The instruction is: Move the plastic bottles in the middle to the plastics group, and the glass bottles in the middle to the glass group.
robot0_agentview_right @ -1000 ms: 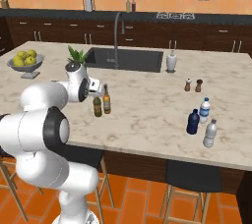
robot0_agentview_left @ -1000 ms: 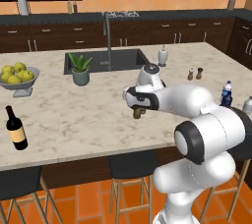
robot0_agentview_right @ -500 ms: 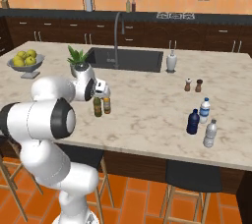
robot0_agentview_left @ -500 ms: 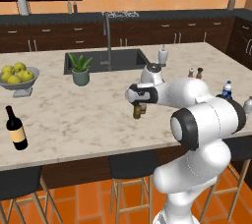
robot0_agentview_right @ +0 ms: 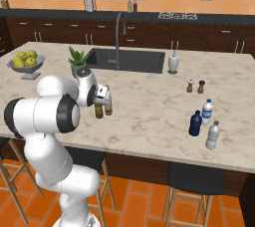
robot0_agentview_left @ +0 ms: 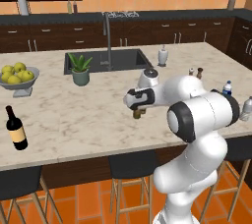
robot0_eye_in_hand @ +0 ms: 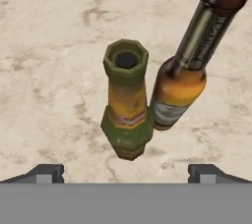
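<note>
Hand (robot0_agentview_left: 139, 111) in the left base view has dropped lower over the mid-desk bottles than half a second ago, arm folded tighter; I judge the grasp of a glass bottle is next. The wine bottle (robot0_agentview_left: 16, 128) stands far left near the desk (robot0_agentview_left: 74, 120) edge, well apart, so the carry will be long. Fruit bowl (robot0_agentview_left: 17, 77) and plant (robot0_agentview_left: 80, 69) sit behind that route.

Right base view: green bottle (robot0_agentview_right: 99, 109) and brown bottle (robot0_agentview_right: 108, 105) stand touching or nearly so, right under my hand (robot0_agentview_right: 102, 97). Blue bottle (robot0_agentview_right: 195, 123) stands near the water bottle (robot0_agentview_right: 207, 112) and pale bottle (robot0_agentview_right: 212, 135); shakers (robot0_agentview_right: 195, 86) behind.

Hand view: fingers (robot0_eye_in_hand: 45, 173) spread wide, gripping nothing. Green bottle (robot0_eye_in_hand: 126, 100) is centred between them; brown bottle (robot0_eye_in_hand: 189, 66) crowds its side and may be knocked.
</note>
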